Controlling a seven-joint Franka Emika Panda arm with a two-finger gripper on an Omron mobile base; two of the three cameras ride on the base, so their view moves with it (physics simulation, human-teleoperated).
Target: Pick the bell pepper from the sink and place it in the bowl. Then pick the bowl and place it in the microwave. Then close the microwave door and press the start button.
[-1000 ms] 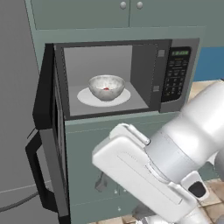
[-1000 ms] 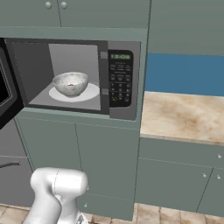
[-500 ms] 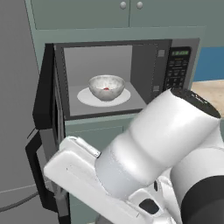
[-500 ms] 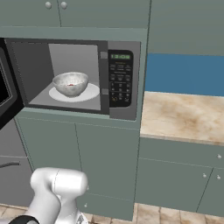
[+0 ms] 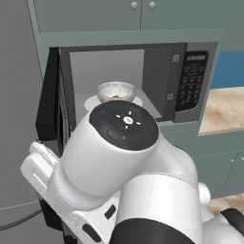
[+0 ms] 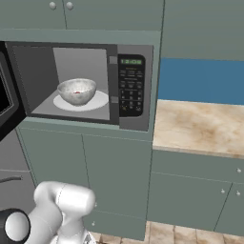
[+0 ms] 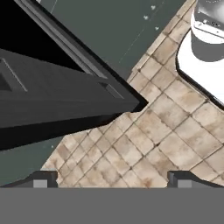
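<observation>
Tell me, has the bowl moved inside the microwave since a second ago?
No. The bowl sits on the white plate, left of the keypad, as before.

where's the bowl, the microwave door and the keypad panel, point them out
bowl [image 6: 76,91]: right base view, on its outer marbled wall.
microwave door [image 5: 48,106]: left base view, on the black face of the door, swung open.
keypad panel [image 6: 131,88]: right base view, on the button area below the display.

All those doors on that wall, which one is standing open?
The microwave door, the black one swung out to the left. The bowl shows inside on the white plate. The green cabinet doors are all shut.
</observation>
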